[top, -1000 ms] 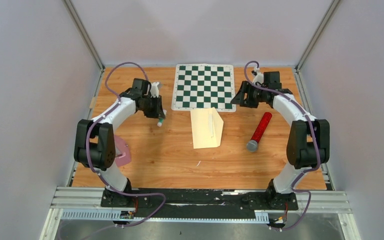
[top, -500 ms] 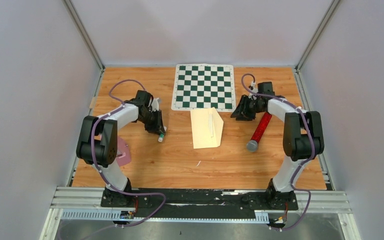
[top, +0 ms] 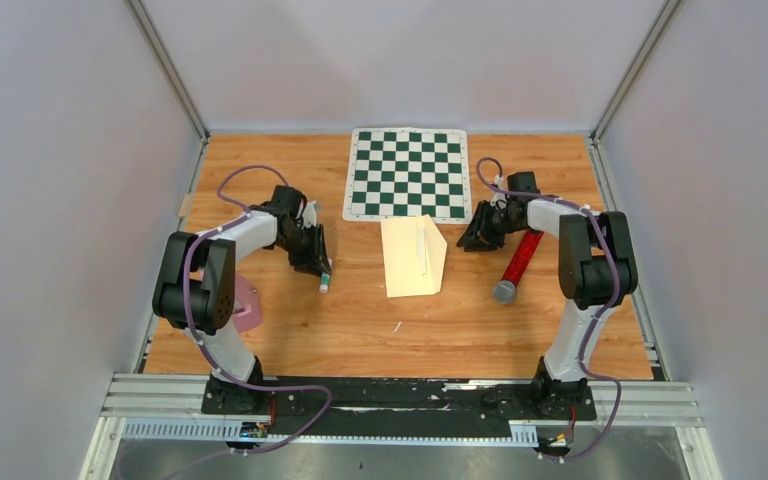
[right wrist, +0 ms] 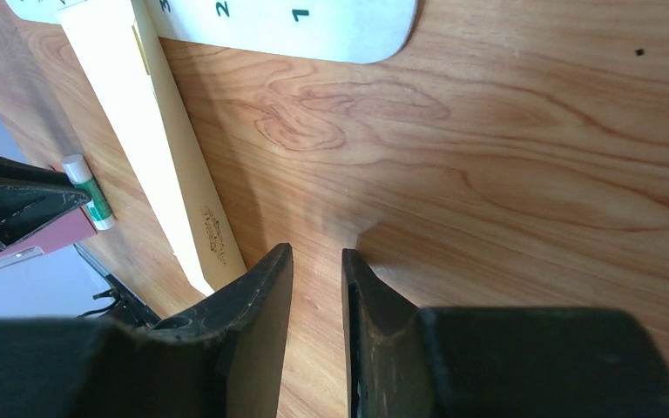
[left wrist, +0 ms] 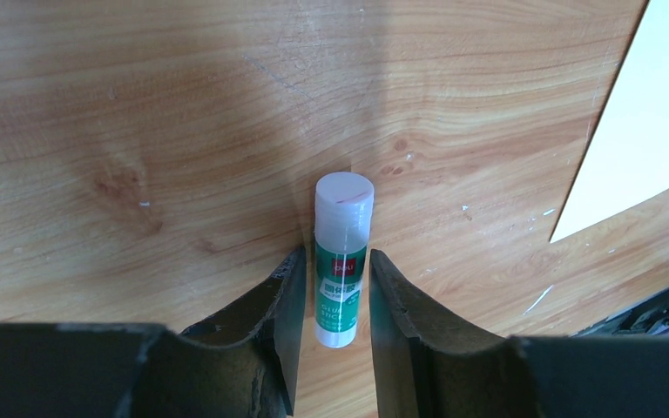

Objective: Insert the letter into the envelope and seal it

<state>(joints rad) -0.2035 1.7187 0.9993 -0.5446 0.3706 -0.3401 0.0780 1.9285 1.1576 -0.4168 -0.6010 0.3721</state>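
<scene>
Left gripper [left wrist: 329, 287] straddles a glue stick [left wrist: 342, 258] at table's 9 o'clock. Right gripper [right wrist: 315, 261], fingers nearly closed on nothing, sits low at 3 o'clock. Envelope [top: 413, 256] lies centre, long axis 6–12, flap side toward right gripper, which is nearer. Letter not visible; presumably inside. Chessboard [top: 407, 173] beyond, at 12.

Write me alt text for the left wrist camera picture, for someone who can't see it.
A green and white glue stick with a white cap sits between the left tool's two dark fingers, over a wooden table. A pale sheet's edge shows at the right. Whether the fingers press the stick is unclear.
</scene>
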